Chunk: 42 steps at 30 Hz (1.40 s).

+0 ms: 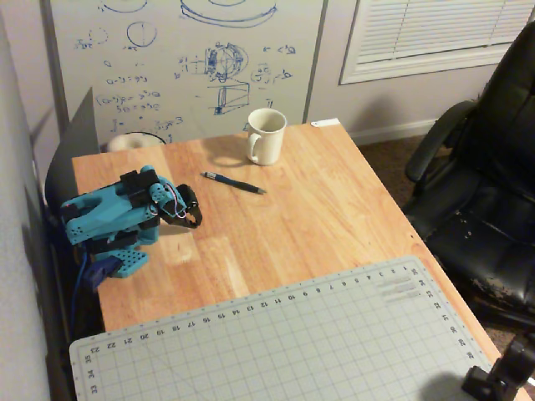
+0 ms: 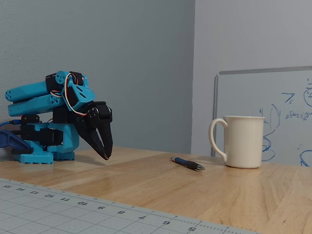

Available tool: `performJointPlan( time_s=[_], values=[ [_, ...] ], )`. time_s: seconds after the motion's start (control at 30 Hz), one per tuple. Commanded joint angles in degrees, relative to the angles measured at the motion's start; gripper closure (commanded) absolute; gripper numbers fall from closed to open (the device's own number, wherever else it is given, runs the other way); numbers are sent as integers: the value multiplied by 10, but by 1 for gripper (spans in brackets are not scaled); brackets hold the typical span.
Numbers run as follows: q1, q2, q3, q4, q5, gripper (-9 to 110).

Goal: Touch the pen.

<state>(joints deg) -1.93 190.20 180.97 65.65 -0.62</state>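
Observation:
The pen [image 1: 233, 183] is thin and dark blue-black. It lies flat on the wooden table in front of the white mug [image 1: 267, 135]. In the fixed view the pen [image 2: 187, 163] lies left of the mug [image 2: 242, 141]. My blue arm is folded back at the table's left edge. Its black gripper [image 1: 194, 222] points down, just above the wood, well to the left of the pen. In the fixed view the gripper [image 2: 106, 156] has its fingers together and holds nothing.
A grey cutting mat [image 1: 276, 347] covers the near part of the table [image 1: 334, 209]. A whiteboard [image 1: 184, 58] stands behind the table. A black office chair [image 1: 485, 175] stands to the right in the overhead view.

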Motion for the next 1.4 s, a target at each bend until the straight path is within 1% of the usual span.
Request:
performJointPlan(
  time_s=[0.0, 0.5, 0.6, 0.73, 0.9, 1.1, 1.37],
  values=[
    [-4, 14, -10, -7, -1, 101],
    [-5, 2, -122, -4, 0, 101],
    [-6, -25, -144, -1, 0, 101],
    [-22, -130, -209, -5, 0, 101],
    [-47, -287, -339, 0, 0, 101],
    [-50, -470, -497, 1, 0, 101],
    [-99, -652, -673, 1, 1, 101]
  ],
)
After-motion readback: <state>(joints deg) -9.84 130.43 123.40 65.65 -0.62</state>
